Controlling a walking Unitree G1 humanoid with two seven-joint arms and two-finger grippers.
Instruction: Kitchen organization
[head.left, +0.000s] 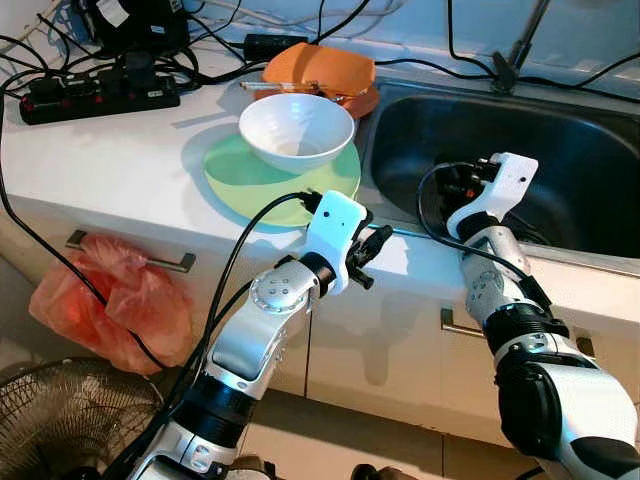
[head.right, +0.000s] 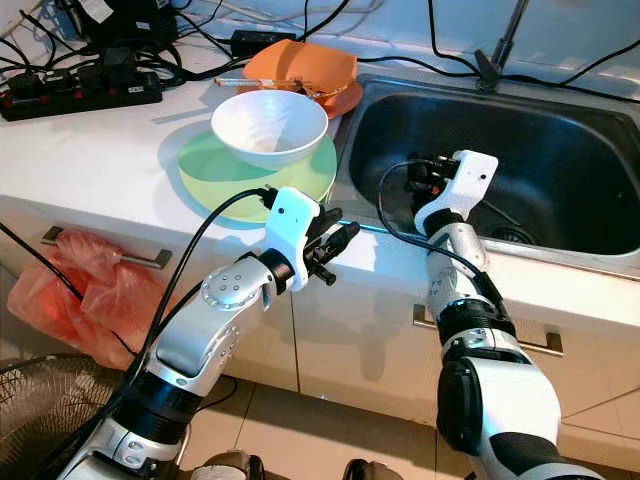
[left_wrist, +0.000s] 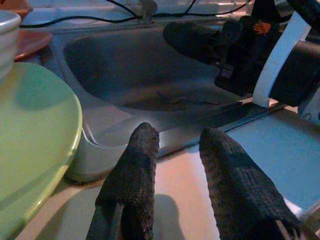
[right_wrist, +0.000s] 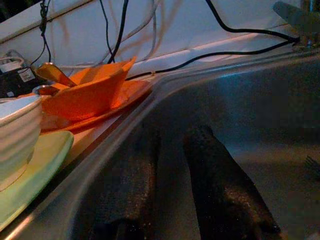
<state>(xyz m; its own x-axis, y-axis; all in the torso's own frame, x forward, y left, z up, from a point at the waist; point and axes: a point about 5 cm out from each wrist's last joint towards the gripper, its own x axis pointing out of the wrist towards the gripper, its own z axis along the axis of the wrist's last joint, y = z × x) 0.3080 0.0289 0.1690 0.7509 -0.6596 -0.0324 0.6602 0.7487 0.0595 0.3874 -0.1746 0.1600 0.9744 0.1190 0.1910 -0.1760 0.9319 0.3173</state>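
Observation:
A white ribbed bowl (head.left: 296, 130) sits on a pale green plate (head.left: 235, 180) on the white counter, left of the steel sink (head.left: 590, 190). Behind them an orange plate (head.left: 362, 100) carries an orange bowl and a utensil. My left gripper (head.left: 372, 258) hovers open at the counter's front edge, just right of the green plate (left_wrist: 30, 135), with nothing between its fingers (left_wrist: 140, 155). Over the sink's left part, my right gripper (head.left: 455, 180) is open and holds nothing, pointing toward the orange plate (right_wrist: 95, 112).
A black power strip (head.left: 100, 98) and tangled cables lie at the counter's back left. The tap base (head.left: 505, 72) stands behind the sink. Below the counter a red plastic bag (head.left: 110, 300) hangs from a drawer handle (head.left: 165, 262), with a fan (head.left: 50, 420) on the floor.

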